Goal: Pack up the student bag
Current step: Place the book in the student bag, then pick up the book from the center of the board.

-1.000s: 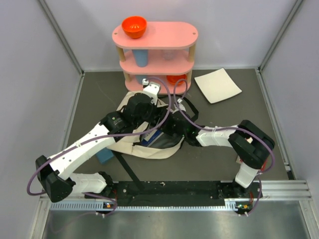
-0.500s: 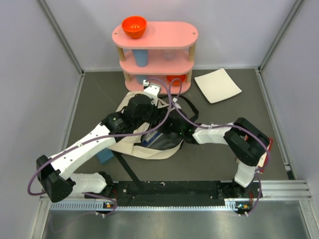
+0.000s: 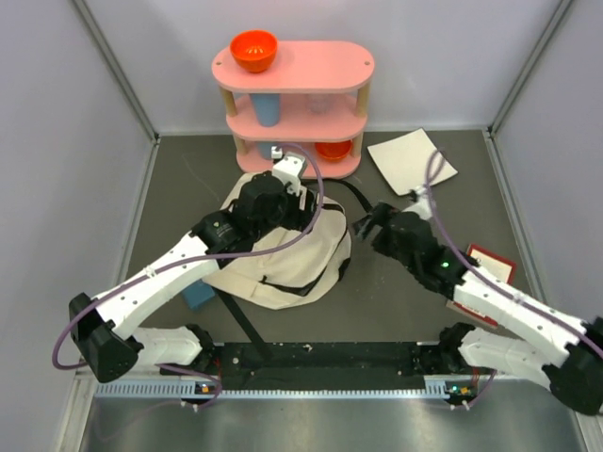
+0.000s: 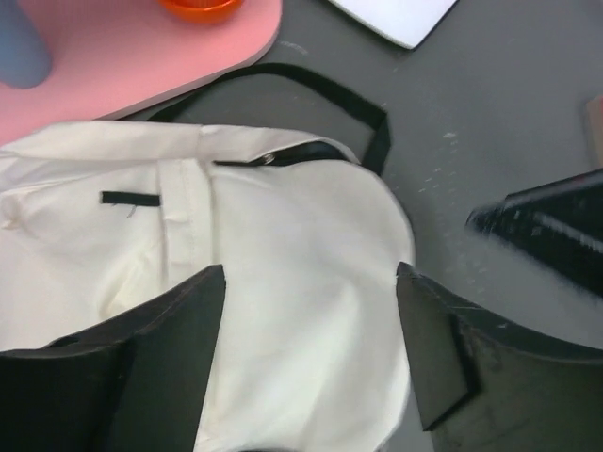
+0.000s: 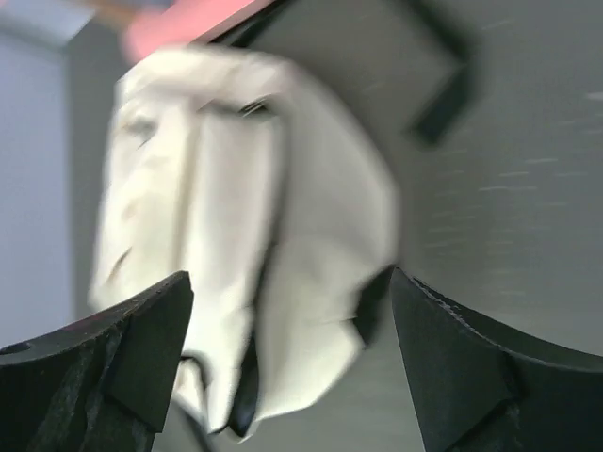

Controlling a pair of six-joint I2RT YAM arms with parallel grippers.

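My 2 grips have just released. The left end effector (image 4: 306, 353) hangs open over the student bag (image 3: 283, 256), and the right end effector (image 5: 294, 353), also open, has swung away. The bag lies slumped shut on the surface (image 3: 405, 315) before the pink shelf (image 3: 294, 68), probably ready for zipping.

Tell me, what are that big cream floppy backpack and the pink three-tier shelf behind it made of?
The large cream soft backpack looks like matt woven cloth, perhaps cotton canvas: it creases and slumps. The pink three-tier shelf seems smooth painted board, on pale posts that look like bare wood.
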